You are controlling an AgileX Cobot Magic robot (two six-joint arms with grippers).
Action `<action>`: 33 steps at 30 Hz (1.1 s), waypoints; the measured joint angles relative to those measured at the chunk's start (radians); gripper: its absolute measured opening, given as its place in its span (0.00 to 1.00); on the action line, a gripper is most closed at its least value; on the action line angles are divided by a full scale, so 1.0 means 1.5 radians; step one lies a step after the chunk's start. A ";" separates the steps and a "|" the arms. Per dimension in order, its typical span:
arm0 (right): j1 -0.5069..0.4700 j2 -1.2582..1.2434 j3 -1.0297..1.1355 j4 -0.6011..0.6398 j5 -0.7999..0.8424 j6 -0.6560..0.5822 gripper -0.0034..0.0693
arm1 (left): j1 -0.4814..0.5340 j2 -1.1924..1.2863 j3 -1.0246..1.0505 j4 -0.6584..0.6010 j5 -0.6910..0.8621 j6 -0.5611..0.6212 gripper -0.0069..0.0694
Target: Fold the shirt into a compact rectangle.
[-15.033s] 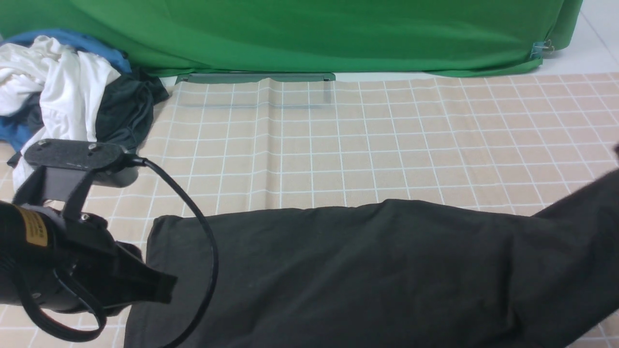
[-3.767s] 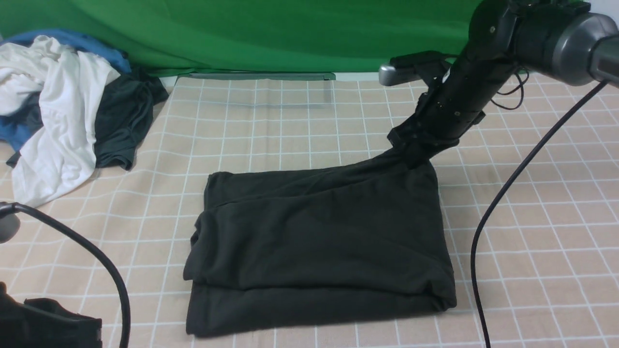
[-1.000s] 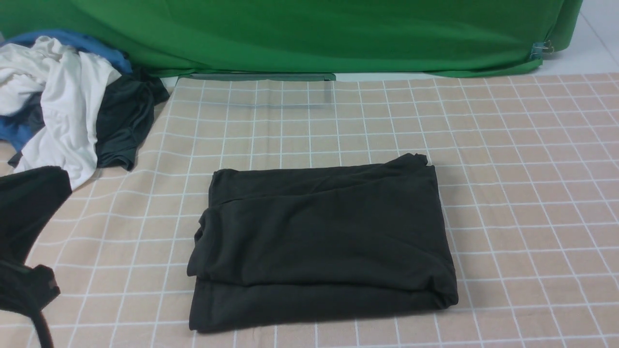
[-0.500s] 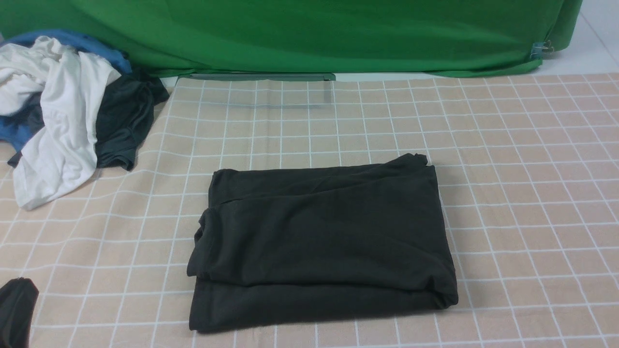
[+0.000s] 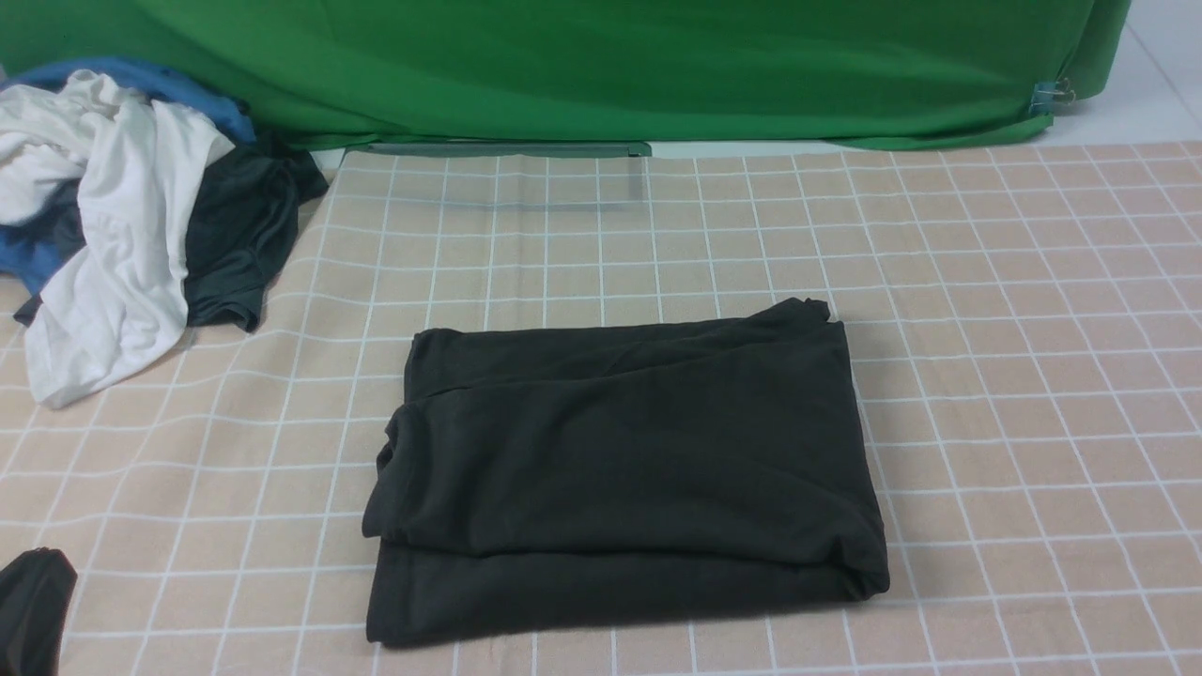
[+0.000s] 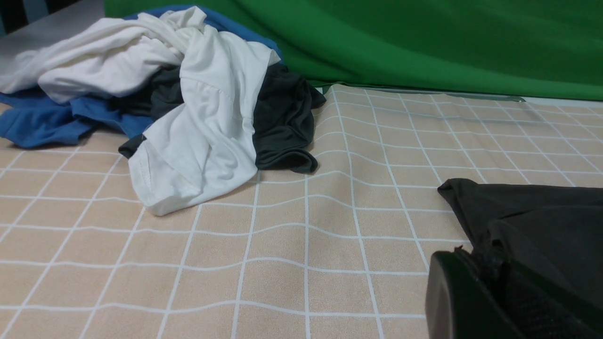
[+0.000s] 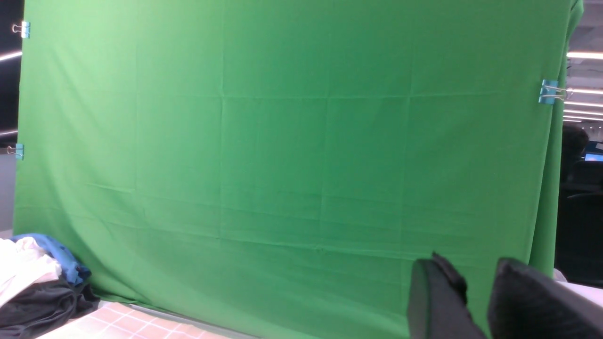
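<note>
Shirt [image 5: 620,469] folded flat mid-table [image 5: 1033,376], long axis left-right.

Left end effector [image 6: 490,301] nearer, at near-left corner; shirt lies ahead and to its right; jaws together, empty.

Right end effector [image 7: 476,301] raised, aimed at backdrop [image 7: 282,141]; fingers slightly apart, empty.

Green backdrop cloth [image 5: 601,66] clipped behind a beige grid-patterned table cover [image 5: 1014,310], pale floor [image 5: 1160,84] beyond.
</note>
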 joint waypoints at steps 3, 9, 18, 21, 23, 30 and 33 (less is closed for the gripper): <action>0.000 0.000 0.000 0.000 0.000 0.000 0.37 | 0.000 0.000 0.000 0.000 0.000 0.000 0.12; 0.000 0.000 0.000 0.000 0.000 0.000 0.37 | 0.000 0.000 0.000 0.000 0.000 0.000 0.12; -0.013 -0.015 0.009 0.000 0.042 -0.022 0.37 | 0.000 0.000 0.000 0.000 0.000 0.000 0.12; -0.059 -0.025 0.051 0.000 0.057 -0.033 0.37 | 0.000 0.000 0.000 0.000 0.001 0.000 0.12; -0.091 -0.032 0.100 0.000 0.060 -0.046 0.37 | 0.000 0.000 0.000 0.000 0.001 0.000 0.12; -0.183 -0.078 0.243 -0.002 0.138 -0.055 0.37 | 0.000 0.000 0.000 0.000 0.003 0.000 0.12; -0.190 -0.081 0.246 -0.003 0.166 -0.055 0.37 | 0.000 0.000 0.000 0.000 0.003 0.000 0.12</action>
